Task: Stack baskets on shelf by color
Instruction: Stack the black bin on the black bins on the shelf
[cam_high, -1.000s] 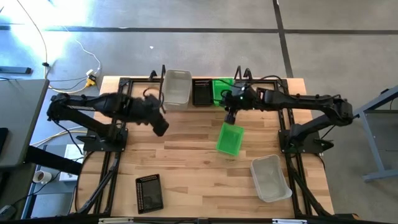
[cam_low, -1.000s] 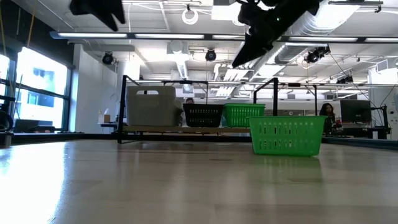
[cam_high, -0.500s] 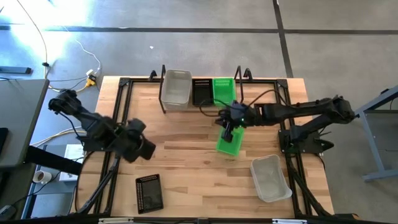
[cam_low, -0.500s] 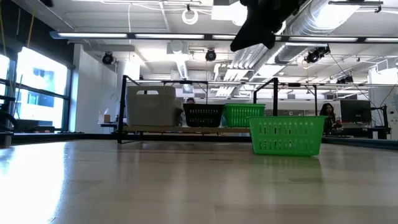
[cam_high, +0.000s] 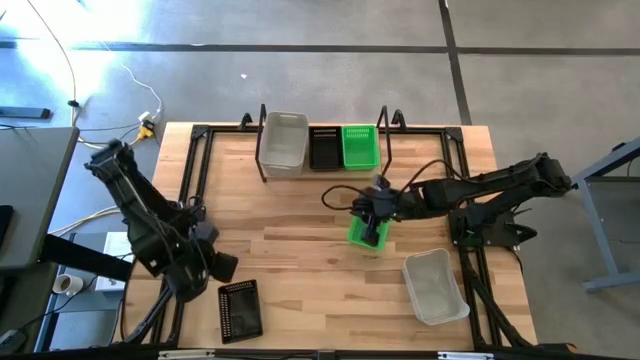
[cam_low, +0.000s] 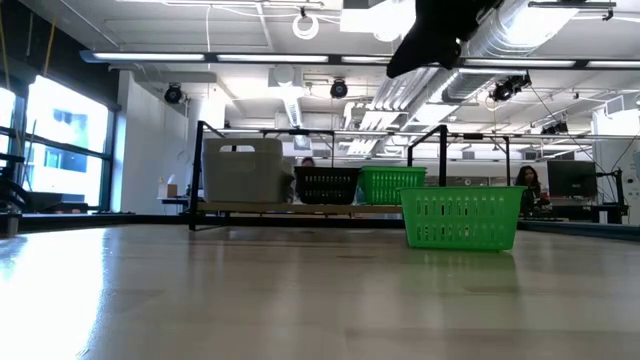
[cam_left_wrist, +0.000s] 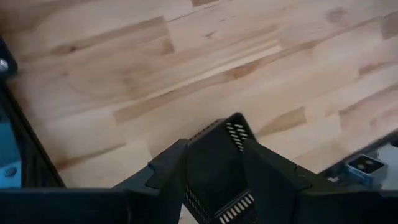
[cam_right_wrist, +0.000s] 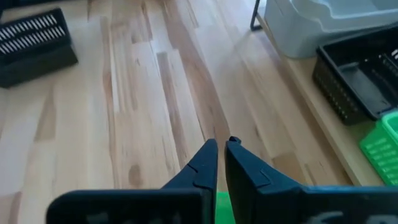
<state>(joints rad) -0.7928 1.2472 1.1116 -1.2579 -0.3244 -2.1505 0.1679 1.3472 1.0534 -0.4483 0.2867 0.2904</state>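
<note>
On the shelf (cam_low: 260, 208) at the table's far edge stand a whitish basket (cam_high: 283, 140), a black basket (cam_high: 325, 148) and a green basket (cam_high: 360, 146), side by side. A second green basket (cam_high: 366, 232) rests on its base on the table (cam_low: 462, 218). My right gripper (cam_right_wrist: 221, 152) hangs shut above this basket, clear of it. A black basket (cam_high: 240, 310) lies near the front left. My left gripper (cam_left_wrist: 214, 155) is open just behind that black basket (cam_left_wrist: 217, 180), which shows between its fingers. A whitish basket (cam_high: 435, 287) sits at the front right.
Black frame rails (cam_high: 190, 200) run along the table's left and right sides beside the arm bases. Bare wood (cam_high: 290, 240) lies in the middle between the loose baskets. The room beyond the shelf shows in the low view.
My left gripper has swung from the far middle toward the table's near left corner, sinking and rolling, and now hangs just behind the black basket. My right gripper has come from the shelf toward the near edge, over the green basket on the table. No basket has moved.
</note>
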